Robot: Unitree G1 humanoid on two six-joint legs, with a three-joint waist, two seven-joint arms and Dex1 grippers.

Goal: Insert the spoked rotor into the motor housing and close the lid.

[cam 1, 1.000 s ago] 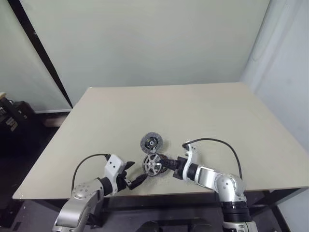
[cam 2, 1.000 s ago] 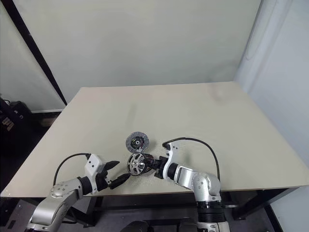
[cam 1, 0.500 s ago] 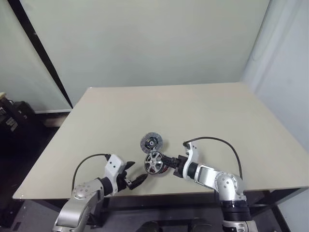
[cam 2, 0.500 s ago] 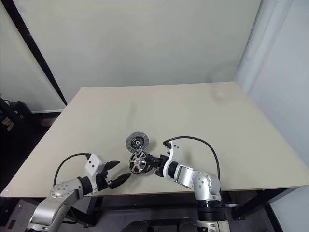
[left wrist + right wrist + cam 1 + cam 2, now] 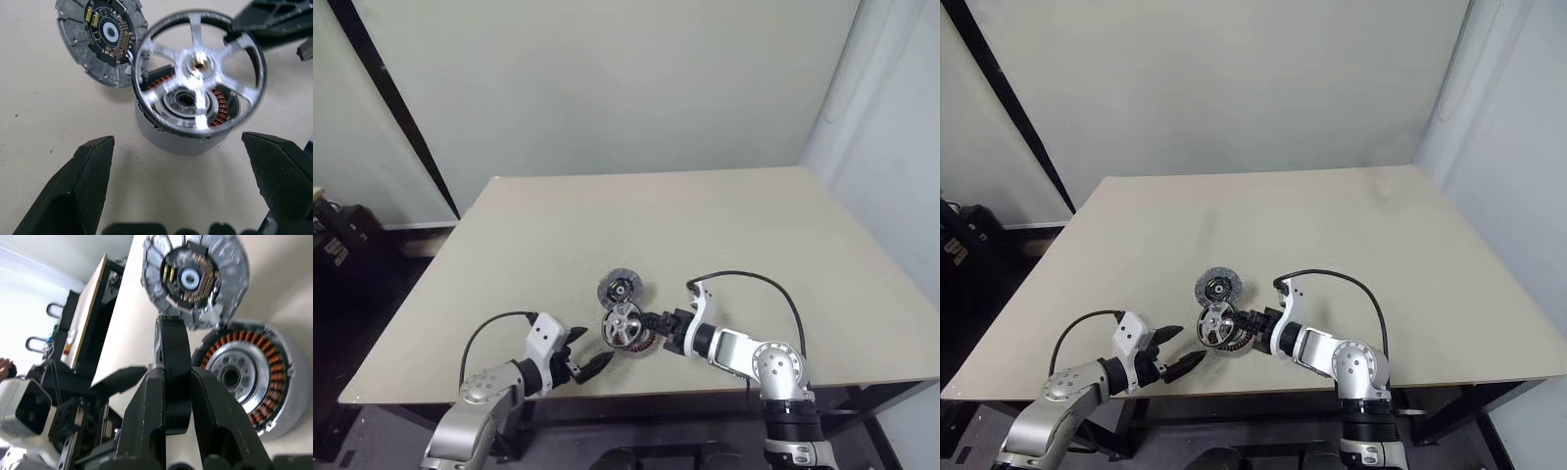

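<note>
The spoked rotor (image 5: 200, 63), a silvery wheel with a dark rim, hangs tilted just above the motor housing (image 5: 188, 132). The housing is a grey cup with copper windings around a pale centre, standing near the table's front edge. My right gripper (image 5: 172, 374) is shut on the rotor's rim, gripping it edge-on from the right (image 5: 649, 321). The lid (image 5: 620, 288), a grey disc with a dark hub, lies right behind the housing with its circuit side up. My left gripper (image 5: 594, 347) stands open a short way left of the housing, holding nothing.
The beige table (image 5: 724, 235) stretches far behind and to both sides of the parts. Its front edge (image 5: 636, 392) runs close under both grippers. A black cable loops over each forearm.
The right gripper has rolled, tipping the rotor from facing up toward the camera to flatter over the housing. The left gripper has kept still.
</note>
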